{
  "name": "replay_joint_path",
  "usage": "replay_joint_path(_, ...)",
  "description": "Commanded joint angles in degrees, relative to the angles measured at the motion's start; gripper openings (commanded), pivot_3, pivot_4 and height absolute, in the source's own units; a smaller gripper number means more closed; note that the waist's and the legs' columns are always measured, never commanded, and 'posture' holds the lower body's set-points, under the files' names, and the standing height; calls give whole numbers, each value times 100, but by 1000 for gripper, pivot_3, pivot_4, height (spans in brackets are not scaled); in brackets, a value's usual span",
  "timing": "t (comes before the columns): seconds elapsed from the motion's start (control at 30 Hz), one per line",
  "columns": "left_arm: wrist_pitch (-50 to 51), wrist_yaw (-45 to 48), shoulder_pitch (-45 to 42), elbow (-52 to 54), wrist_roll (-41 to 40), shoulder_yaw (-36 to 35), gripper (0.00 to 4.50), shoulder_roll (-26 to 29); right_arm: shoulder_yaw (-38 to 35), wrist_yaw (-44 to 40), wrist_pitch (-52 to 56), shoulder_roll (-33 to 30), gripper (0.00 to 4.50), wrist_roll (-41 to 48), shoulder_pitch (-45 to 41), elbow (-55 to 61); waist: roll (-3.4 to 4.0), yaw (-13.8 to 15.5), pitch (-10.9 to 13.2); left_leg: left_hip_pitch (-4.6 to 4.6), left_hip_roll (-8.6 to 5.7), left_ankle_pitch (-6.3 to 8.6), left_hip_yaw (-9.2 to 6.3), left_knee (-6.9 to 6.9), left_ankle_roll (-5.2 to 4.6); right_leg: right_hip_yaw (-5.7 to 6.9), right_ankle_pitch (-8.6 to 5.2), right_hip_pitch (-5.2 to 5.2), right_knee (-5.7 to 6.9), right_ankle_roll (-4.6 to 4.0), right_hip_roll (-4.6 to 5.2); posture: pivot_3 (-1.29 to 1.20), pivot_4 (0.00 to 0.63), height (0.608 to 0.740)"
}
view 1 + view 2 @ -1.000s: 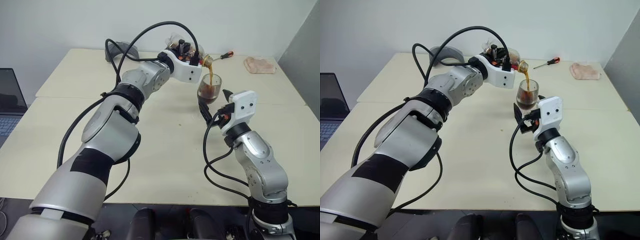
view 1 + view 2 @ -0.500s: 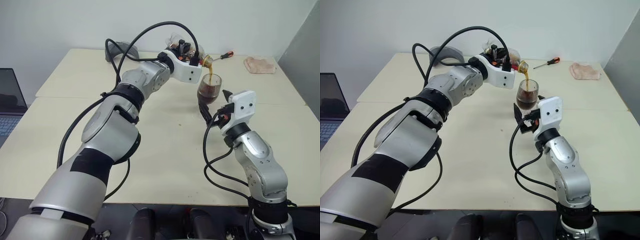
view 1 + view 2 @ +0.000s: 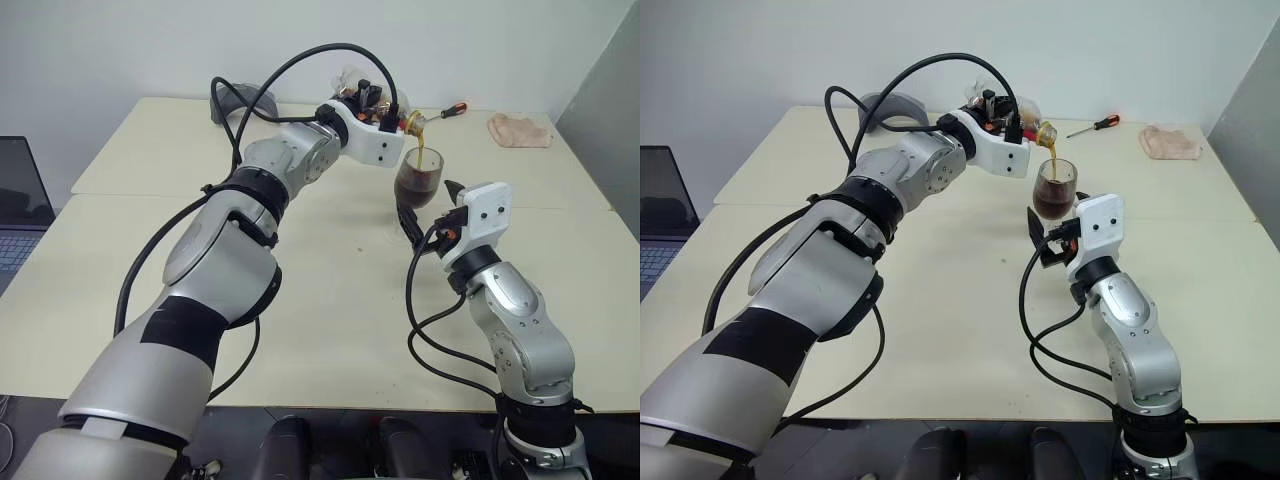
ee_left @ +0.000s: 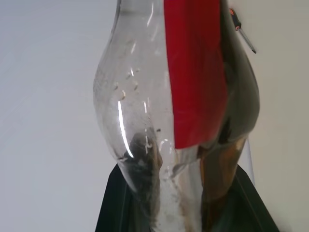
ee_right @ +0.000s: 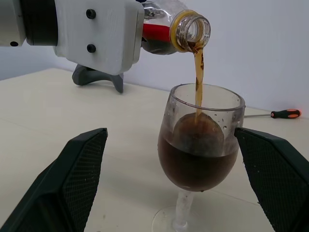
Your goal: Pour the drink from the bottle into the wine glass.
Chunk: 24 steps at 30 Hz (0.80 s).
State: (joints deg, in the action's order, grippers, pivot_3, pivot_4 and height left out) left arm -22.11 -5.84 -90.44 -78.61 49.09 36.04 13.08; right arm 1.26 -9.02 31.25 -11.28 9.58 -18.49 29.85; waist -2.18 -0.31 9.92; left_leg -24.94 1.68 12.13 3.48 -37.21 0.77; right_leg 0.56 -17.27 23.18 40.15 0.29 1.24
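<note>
Left eye view: my left gripper clamps the bottle, tipped over the wine glass on the tabletop. Right wrist view: drink streams in; my right gripper's jaws stand wide apart, flanking the glass.

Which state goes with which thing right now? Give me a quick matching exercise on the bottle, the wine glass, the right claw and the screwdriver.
Things:
1. bottle
2. wine glass
3. right claw
4. screwdriver

States:
A. open, one finger on each side of the stemmed bowl, not touching it
B. lying on the table behind the pour
C. tipped over, held in the shut left claw, drink streaming from its mouth
D. upright on the table, bowl partly filled with dark liquid

Pairs: 1-C, 2-D, 3-A, 4-B
</note>
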Motion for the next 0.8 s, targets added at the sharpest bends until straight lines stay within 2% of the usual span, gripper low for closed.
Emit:
replay_joint_path(0.03, -42, -137, -268, 123, 11, 22, 755, 34, -68, -32, -155, -20, 4500, -6, -66, 92, 0, 0, 0, 0, 0, 0, 0, 0, 0, 0, 0, 0, 0, 0, 0, 0, 150, 740)
replay_joint_path(0.23, -35, -113, -257, 119, -30, -37, 743, 11, -73, -36, -141, -27, 4500, -10, -71, 108, 0, 0, 0, 0, 0, 0, 0, 0, 0, 0, 0, 0, 1, 0, 0, 0, 150, 740)
replay_joint_path(0.37, 35, 340, -164, 104, -587, -546, 742, -63, -99, -36, -138, -33, 4500, 1, -82, 113, 0, 0, 0, 0, 0, 0, 0, -2, 0, 0, 0, 0, 1, 0, 0, 0, 150, 740)
replay_joint_path(0.63, 41, 826, -97, 188, -1207, -1083, 742, -151, -86, -71, -161, -10, 4500, 41, -71, 94, 0, -1, 0, 0, 1, 0, 0, -5, 0, 0, 0, 0, 3, 0, 0, 0, 150, 740)
replay_joint_path(0.73, 126, 1184, -27, 219, -1743, -1566, 741, -207, -76, -147, -173, -53, 4500, 40, -51, 110, 0, -1, 0, 0, 0, 0, 0, -7, 0, 1, 0, 0, 3, 0, 0, 0, 150, 740)
replay_joint_path(0.8, 359, 1625, 56, 230, -2364, -2131, 741, -265, -104, -216, -154, -95, 4500, 75, -13, 146, 0, -5, 0, 0, 0, 0, 0, -7, 0, 1, 0, 0, 5, 0, 0, 0, 150, 740)
